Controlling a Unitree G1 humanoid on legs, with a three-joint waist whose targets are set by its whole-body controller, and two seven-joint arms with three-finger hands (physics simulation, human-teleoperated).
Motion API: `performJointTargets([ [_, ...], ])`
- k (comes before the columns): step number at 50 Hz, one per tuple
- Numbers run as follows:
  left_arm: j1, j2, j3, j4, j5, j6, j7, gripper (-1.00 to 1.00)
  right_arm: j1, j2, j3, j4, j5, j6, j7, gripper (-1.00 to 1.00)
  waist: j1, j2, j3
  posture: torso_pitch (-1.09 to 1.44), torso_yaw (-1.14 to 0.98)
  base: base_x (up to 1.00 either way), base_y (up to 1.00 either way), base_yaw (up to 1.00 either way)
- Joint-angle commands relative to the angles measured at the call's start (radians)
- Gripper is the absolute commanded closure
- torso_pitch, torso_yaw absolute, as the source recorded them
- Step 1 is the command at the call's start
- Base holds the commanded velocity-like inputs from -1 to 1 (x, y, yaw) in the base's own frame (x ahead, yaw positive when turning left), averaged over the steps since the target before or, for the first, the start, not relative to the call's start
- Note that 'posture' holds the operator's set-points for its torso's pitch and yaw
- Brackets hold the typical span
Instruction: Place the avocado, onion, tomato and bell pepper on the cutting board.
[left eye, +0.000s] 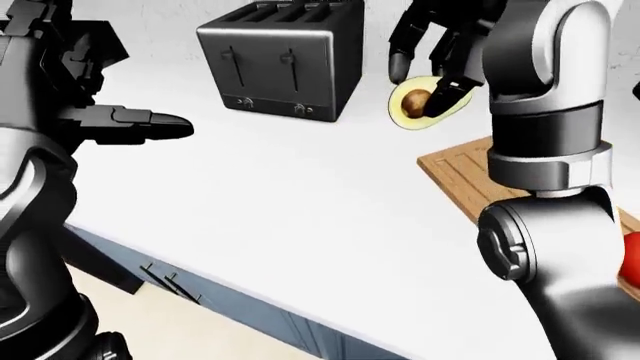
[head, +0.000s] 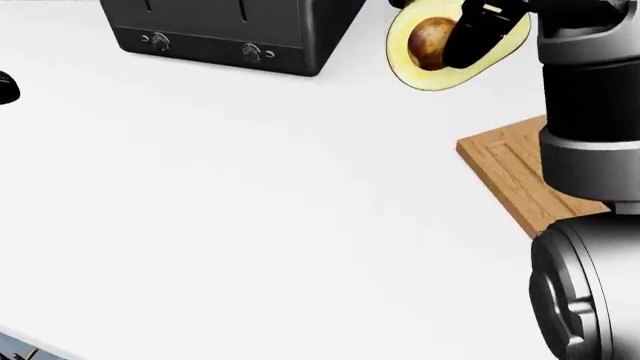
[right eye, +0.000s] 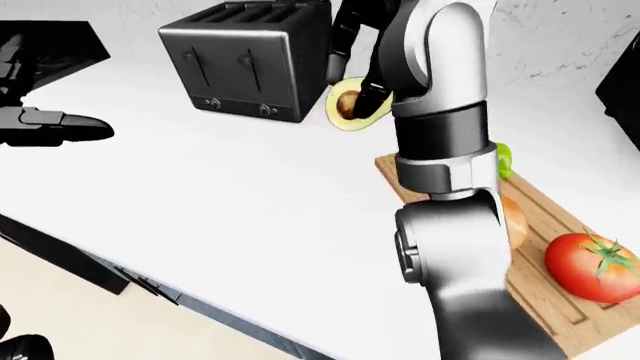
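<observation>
One item remains: the right hand (left eye: 435, 56) grips the avocado (head: 440, 46) in closed fingers above the counter, board (head: 510, 176) below and right of it holding the tomato (right eye: 590, 266), so next comes carrying over and lowering

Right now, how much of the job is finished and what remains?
Done: the tomato lies on the cutting board, with what look like the onion and the green pepper partly hidden behind the arm. In hand: the right hand holds the avocado above the counter. Left: setting it on the board.
</observation>
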Motion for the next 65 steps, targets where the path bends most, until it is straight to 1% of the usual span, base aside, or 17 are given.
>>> performJointTargets([
  [1,-0.025,0.017,0.016,-0.019,0.006,-0.027,0.003,-1.0,-0.034,-0.018,-0.013,-0.008,-0.005,-0.017,-0.021,0.8,0.0,0.001,-0.027,0.0,0.4,0.0,0.0,0.0],
  [4,-0.023,0.017,0.017,-0.021,0.008,-0.024,0.001,-1.0,-0.027,-0.04,-0.023,0.03,0.003,-0.031,-0.045,0.8,-0.001,0.001,-0.028,0.0,0.4,0.0,0.0,0.0],
  [7,-0.024,0.015,0.017,-0.021,0.009,-0.022,0.001,-1.0,-0.003,-0.065,-0.031,0.016,-0.001,-0.022,-0.026,0.8,-0.002,0.0,-0.028,0.0,0.4,0.0,0.0,0.0],
  [12,-0.022,0.012,0.013,-0.023,0.014,-0.022,-0.003,-1.0,0.028,-0.102,-0.037,-0.04,-0.021,-0.012,0.035,0.8,-0.002,-0.002,-0.028,0.0,0.4,0.0,0.0,0.0],
  [14,-0.021,0.012,0.014,-0.025,0.016,-0.022,-0.004,-1.0,0.043,-0.112,-0.04,-0.064,-0.032,-0.008,0.061,0.8,-0.002,-0.002,-0.027,0.0,0.4,0.0,0.0,0.0],
  [18,-0.02,0.009,0.013,-0.023,0.021,-0.024,-0.005,-1.0,0.057,-0.123,-0.047,-0.082,-0.049,-0.012,0.076,0.79,-0.003,-0.001,-0.027,0.0,0.4,0.0,0.0,0.0],
  [22,-0.018,0.008,0.016,-0.024,0.022,-0.024,-0.007,-1.0,0.073,-0.125,-0.055,-0.072,-0.048,-0.013,0.059,0.79,-0.006,-0.001,-0.029,0.0,0.4,0.0,0.0,0.0],
  [28,-0.032,0.016,0.016,-0.017,0.021,-0.017,-0.011,-1.0,0.098,-0.121,-0.06,-0.019,-0.022,-0.015,-0.011,0.77,-0.009,-0.002,-0.032,0.0,0.4,0.0,0.0,0.0],
  [31,-0.034,0.017,0.014,-0.019,0.021,-0.014,-0.01,-1.0,0.105,-0.131,-0.062,0.01,-0.011,-0.016,-0.037,0.76,-0.009,-0.002,-0.033,0.0,0.4,0.0,0.0,0.0],
  [36,-0.033,0.014,0.011,-0.016,0.025,-0.017,-0.012,-1.0,0.122,-0.147,-0.061,0.018,-0.007,-0.016,-0.047,0.74,-0.007,-0.003,-0.033,0.0,0.4,0.0,0.0,0.0],
  [47,-0.021,0.01,0.015,-0.022,0.028,-0.018,-0.015,-1.0,0.185,-0.165,-0.065,-0.019,-0.025,-0.004,-0.026,0.71,-0.007,-0.007,-0.036,0.0,0.4,0.0,0.0,0.0],
  [58,-0.036,0.018,0.013,-0.015,0.028,-0.013,-0.018,-1.0,0.2,-0.18,-0.073,0.005,-0.035,-0.001,-0.017,0.55,-0.006,-0.01,-0.037,0.0,0.4,0.0,0.0,0.0],
  [61,-0.04,0.018,0.01,-0.012,0.029,-0.014,-0.019,-1.0,0.215,-0.181,-0.074,-0.003,-0.038,0.005,-0.006,0.47,-0.006,-0.01,-0.037,0.0,0.4,0.0,0.0,0.0],
  [62,-0.041,0.018,0.01,-0.011,0.03,-0.015,-0.018,-1.0,0.218,-0.182,-0.075,-0.006,-0.04,0.009,-0.004,0.4,-0.006,-0.01,-0.037,0.0,0.4,0.0,0.0,0.0],
  [65,-0.04,0.018,0.008,-0.009,0.033,-0.017,-0.02,-1.0,0.224,-0.185,-0.076,-0.017,-0.044,0.012,0.004,0.36,-0.006,-0.011,-0.038,0.0,0.4,0.0,0.0,0.0],
])
